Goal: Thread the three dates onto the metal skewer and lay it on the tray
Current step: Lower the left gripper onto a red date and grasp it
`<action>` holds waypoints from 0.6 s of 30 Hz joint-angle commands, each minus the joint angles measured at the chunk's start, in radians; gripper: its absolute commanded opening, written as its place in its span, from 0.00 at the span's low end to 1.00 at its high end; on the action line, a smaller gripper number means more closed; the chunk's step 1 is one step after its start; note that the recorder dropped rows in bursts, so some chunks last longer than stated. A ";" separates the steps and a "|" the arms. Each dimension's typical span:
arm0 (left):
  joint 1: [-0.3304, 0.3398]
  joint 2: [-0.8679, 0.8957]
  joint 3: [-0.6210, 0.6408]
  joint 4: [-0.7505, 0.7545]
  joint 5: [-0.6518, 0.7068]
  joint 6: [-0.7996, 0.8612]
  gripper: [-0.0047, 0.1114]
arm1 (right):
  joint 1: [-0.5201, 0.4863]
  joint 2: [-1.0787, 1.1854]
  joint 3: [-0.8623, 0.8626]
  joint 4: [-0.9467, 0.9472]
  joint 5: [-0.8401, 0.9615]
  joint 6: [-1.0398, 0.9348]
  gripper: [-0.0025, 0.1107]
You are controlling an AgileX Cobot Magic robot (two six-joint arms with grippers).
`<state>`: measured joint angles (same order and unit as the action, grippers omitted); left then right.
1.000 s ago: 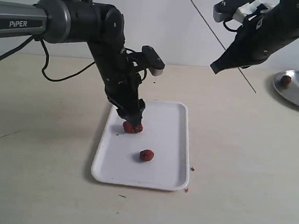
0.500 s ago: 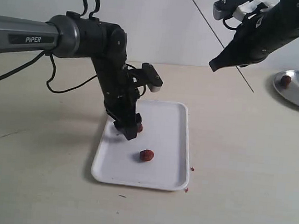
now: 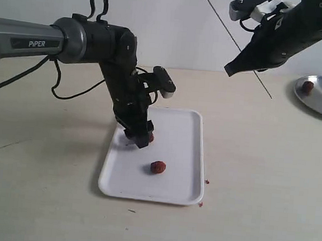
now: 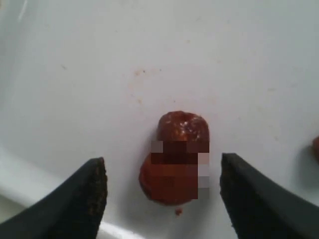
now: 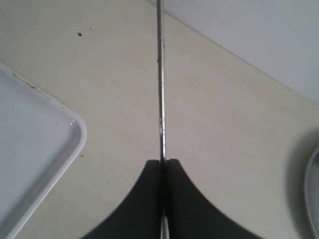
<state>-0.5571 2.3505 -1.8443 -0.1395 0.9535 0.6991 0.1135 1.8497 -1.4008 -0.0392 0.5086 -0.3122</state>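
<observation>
my left claw (image 3: 140, 139) hangs low over the white rectangular tray with the rounded corners (image 3: 178, 132). its two black fingers (image 4: 92, 184) stand apart, with nothing gripped. my right claw (image 3: 233, 69) is high in the air, well apart from the tray. its jaws are pressed together on the thin grey metal skewer (image 3: 220, 14), which slants through the air with no fruit on it.

in the left wrist view, what looks like two wrinkled dark-red dates (image 4: 182, 127) lie touching each other on the tray floor, just between my open fingers; a part of them is blurred. the third date (image 3: 157, 167) lies alone on the tray, apart from this pair.

i judge that the step in hand is the picking of the first date, so the threading is not yet begun. the next move, i think, calls for me to go down a little and close on one date only, not on both. then i must carry it to the skewer's end.
</observation>
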 commanded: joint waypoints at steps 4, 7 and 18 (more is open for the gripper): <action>0.000 0.018 -0.005 -0.003 -0.017 0.002 0.54 | -0.002 -0.001 -0.002 0.005 -0.024 -0.008 0.02; 0.000 0.018 -0.005 -0.003 -0.024 0.002 0.53 | -0.002 -0.001 -0.002 0.005 -0.026 -0.008 0.02; 0.000 0.018 -0.005 -0.003 -0.036 -0.012 0.36 | -0.002 -0.001 -0.002 0.006 -0.028 -0.008 0.02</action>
<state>-0.5571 2.3697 -1.8443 -0.1395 0.9304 0.6991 0.1135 1.8497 -1.4008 -0.0392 0.4988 -0.3122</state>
